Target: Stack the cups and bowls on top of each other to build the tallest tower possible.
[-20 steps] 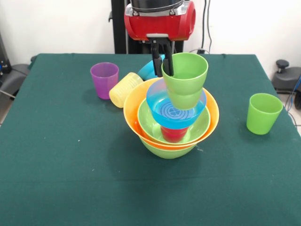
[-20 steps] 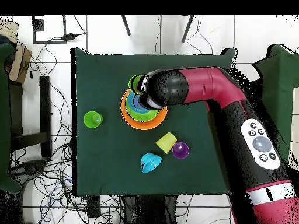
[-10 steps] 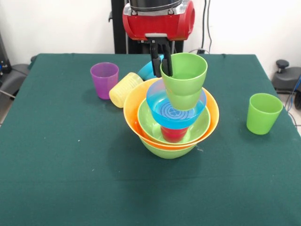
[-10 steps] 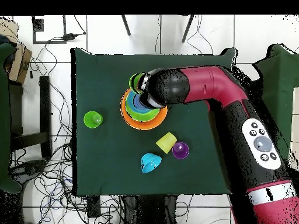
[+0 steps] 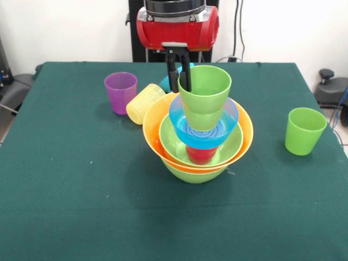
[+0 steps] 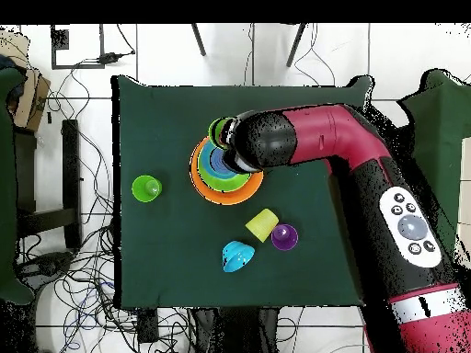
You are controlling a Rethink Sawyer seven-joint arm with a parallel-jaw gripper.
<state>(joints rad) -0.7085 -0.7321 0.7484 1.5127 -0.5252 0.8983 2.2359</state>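
The tower stands mid-table: a lime green bowl (image 5: 193, 173) at the bottom, the large orange bowl (image 5: 154, 126), a second lime green bowl (image 5: 173, 142), a red cup (image 5: 200, 155) and a blue bowl (image 5: 204, 129) on top. My gripper (image 5: 180, 85) is shut on the left rim of a light green cup (image 5: 204, 98). This cup hangs upright with its base above the blue bowl. In the overhead view the arm (image 6: 313, 138) hides part of the tower (image 6: 216, 175), and the held green cup (image 6: 219, 129) shows at the arm's edge.
A purple cup (image 5: 120, 91) stands upright to the left of the tower, and a ribbed yellow cup (image 5: 143, 102) lies on its side beside it. A blue cup lies behind the tower. A second light green cup (image 5: 304, 130) stands alone at the right.
My gripper has carried the green cup leftward in the front view, from the blue bowl's right side to over its middle. Nothing else has moved.
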